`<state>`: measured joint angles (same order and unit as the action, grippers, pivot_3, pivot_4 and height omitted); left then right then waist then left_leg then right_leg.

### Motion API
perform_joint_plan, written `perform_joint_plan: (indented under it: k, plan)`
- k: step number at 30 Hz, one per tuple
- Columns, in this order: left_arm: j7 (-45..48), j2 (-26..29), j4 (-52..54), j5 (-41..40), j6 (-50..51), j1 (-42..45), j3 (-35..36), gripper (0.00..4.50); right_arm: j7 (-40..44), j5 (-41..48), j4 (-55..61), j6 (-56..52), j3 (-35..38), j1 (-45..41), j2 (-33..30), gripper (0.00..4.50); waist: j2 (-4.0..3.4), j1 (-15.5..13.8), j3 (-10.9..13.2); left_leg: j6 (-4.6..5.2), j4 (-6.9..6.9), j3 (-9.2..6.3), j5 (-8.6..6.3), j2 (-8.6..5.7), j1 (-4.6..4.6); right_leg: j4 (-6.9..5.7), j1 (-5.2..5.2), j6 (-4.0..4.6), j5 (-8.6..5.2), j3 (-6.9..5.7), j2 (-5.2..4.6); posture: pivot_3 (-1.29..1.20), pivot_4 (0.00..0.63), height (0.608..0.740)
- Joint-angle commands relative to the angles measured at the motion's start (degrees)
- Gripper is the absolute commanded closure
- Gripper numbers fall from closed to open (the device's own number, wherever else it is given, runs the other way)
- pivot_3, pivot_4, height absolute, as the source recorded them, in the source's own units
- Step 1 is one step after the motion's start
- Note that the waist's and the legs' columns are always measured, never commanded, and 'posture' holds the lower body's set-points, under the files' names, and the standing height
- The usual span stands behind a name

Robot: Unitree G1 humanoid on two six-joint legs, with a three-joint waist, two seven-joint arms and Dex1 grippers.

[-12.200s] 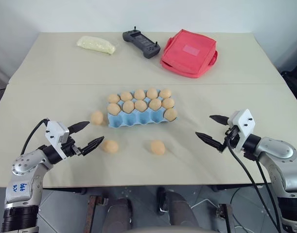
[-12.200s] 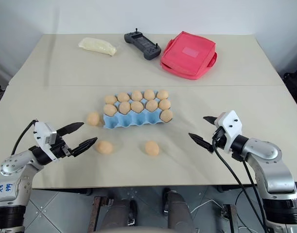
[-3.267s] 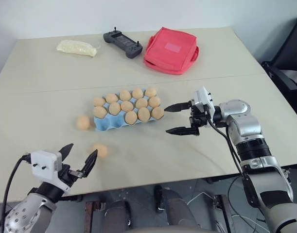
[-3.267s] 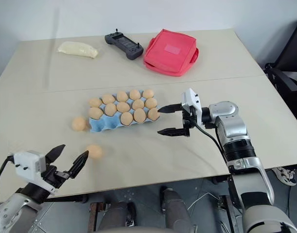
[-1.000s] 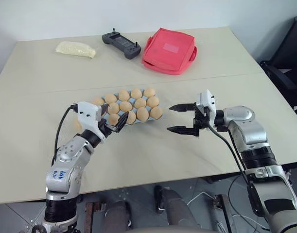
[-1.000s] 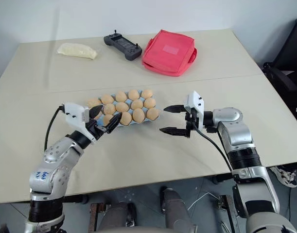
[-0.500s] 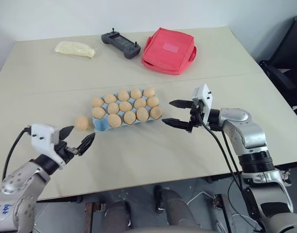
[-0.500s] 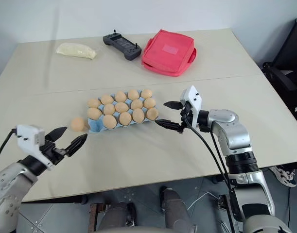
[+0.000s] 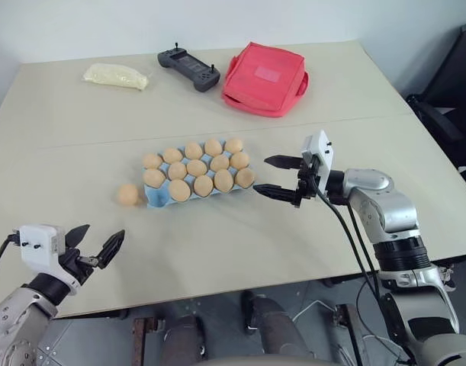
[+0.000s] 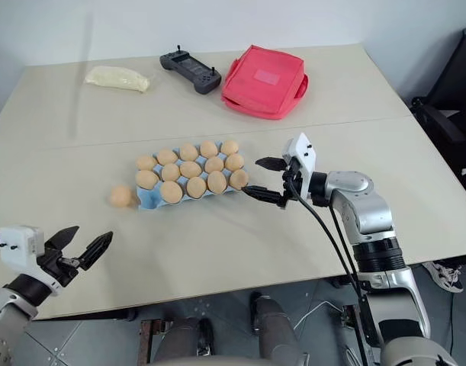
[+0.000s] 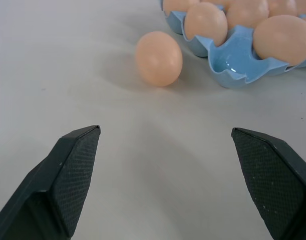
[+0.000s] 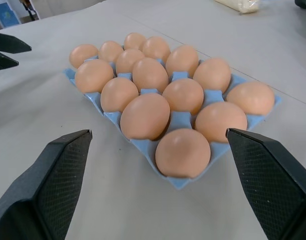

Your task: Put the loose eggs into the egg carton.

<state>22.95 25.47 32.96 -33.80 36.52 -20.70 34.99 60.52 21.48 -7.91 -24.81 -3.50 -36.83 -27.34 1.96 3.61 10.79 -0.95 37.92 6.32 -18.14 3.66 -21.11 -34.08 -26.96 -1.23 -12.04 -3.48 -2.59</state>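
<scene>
The light blue egg carton (image 9: 158, 200) lies mid-table, nearly full of tan eggs, with one front corner cup (image 11: 232, 67) bare. One loose egg (image 9: 127, 194) rests on the table just left of the carton, also seen in the left wrist view (image 11: 158, 58). My left gripper (image 9: 105, 229) hovers near the table's front left edge, well short of that egg, open and empty. My right gripper (image 9: 261, 174) is open and empty just off the carton's right end, pointing at it; in its wrist view the carton (image 12: 178, 182) sits between its fingers (image 12: 52, 170).
At the back of the table lie a red fabric pouch (image 9: 265, 78), a black controller (image 9: 188, 69) and a pale yellow bag (image 9: 115, 75). A dark chair (image 9: 454, 99) stands beyond the table's right side.
My left gripper has drawn back from over the carton's left end to the table's front left, staying open. The right gripper has shifted and turned a little.
</scene>
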Motion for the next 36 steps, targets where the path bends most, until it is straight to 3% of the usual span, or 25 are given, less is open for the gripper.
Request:
perform_joint_plan:
  k: [1,6,18,29,36]
  plan:
    - [-0.8,0.0,1.3,-0.3,-1.2,-0.2,0.9,0.03,0.0,0.6,0.9,0.4,0.5,-1.2,0.0,0.0,-0.09,-0.2,0.0,-0.03,0.08,-0.51,0.07,-0.05,-0.05,0.06,0.18,0.01,0.0,-0.51,-0.15,0.0,0.15,0.74]
    - [-2.1,1.6,1.1,0.4,-0.9,2.2,0.2,0.03,0.0,0.6,1.1,0.4,0.4,-1.3,-0.1,0.0,-0.09,-2.1,0.0,-0.13,0.29,-0.76,0.08,0.03,-0.04,0.12,0.17,0.25,-0.14,-0.72,0.06,0.0,0.15,0.74]
    - [-4.2,3.6,1.2,0.4,1.4,6.9,-1.6,0.03,1.3,1.7,5.3,0.3,1.0,1.5,-2.7,0.0,-0.09,-2.0,0.0,-0.22,0.17,-0.45,-0.04,0.06,0.04,0.14,0.09,0.28,-0.16,-0.55,0.19,0.0,0.15,0.74]
    - [-6.2,6.9,-12.4,6.5,2.1,27.9,-13.3,0.03,3.3,1.1,4.2,3.5,1.3,1.9,-4.5,0.0,-0.08,-2.7,0.0,-0.17,0.26,-0.24,0.04,-0.04,0.15,0.17,0.2,0.26,-0.14,-0.33,0.28,0.0,0.15,0.74]
    - [-5.2,7.8,-23.1,10.7,1.7,35.4,-17.9,0.03,2.2,0.9,4.6,3.9,2.0,2.8,-4.9,0.0,-0.08,-2.0,0.0,-0.29,0.2,-0.12,-0.03,0.0,0.16,-0.04,0.06,0.26,-0.13,-0.33,0.33,0.0,0.15,0.74]
